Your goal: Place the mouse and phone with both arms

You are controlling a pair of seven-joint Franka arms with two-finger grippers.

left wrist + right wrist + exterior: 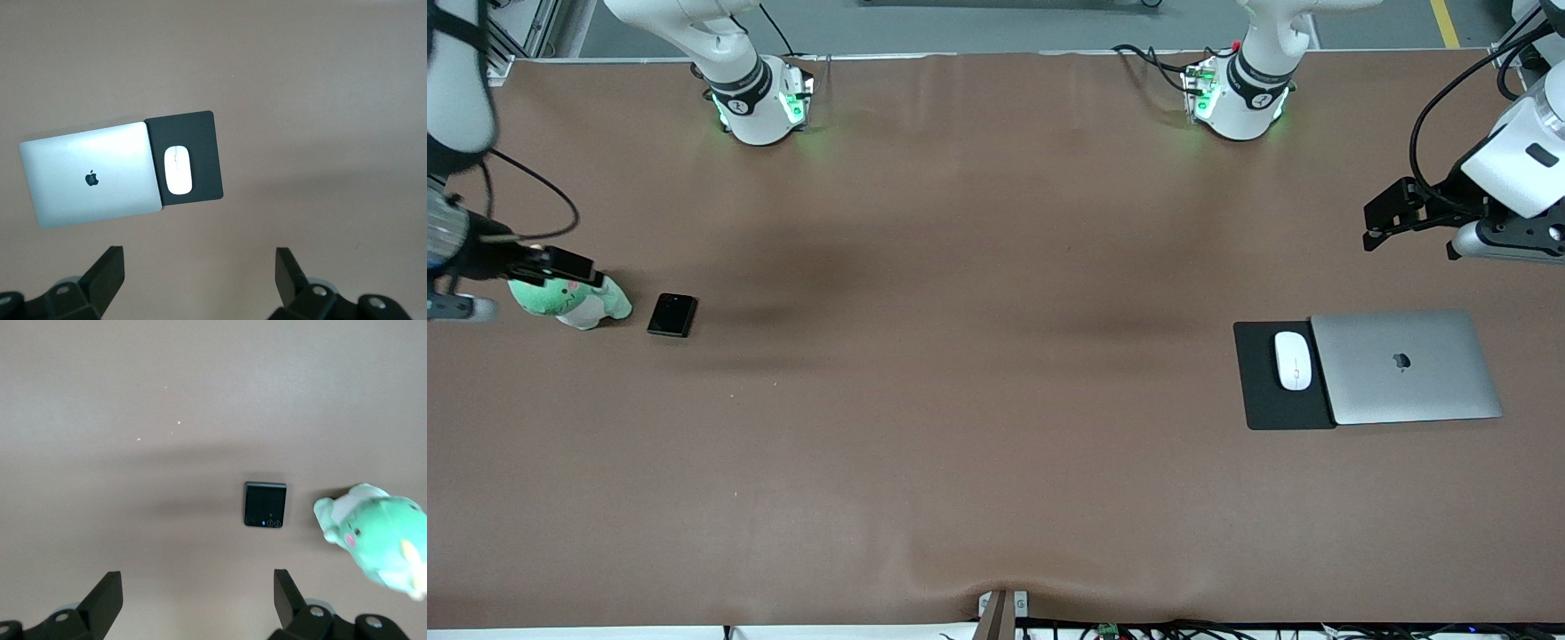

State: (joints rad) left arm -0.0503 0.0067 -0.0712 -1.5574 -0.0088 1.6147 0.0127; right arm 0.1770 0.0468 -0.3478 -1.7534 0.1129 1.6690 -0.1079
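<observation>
The white mouse lies on a black mat toward the left arm's end of the table, and it also shows in the left wrist view. The small black phone lies on the bare table toward the right arm's end, and it also shows in the right wrist view. My left gripper is open and empty, up in the air over bare table beside the mat. My right gripper is open and empty, up over the green plush toy next to the phone.
A closed silver laptop lies beside the mouse, overlapping the mat's edge. A green and white plush toy sits beside the phone. The brown table stretches wide between the two groups.
</observation>
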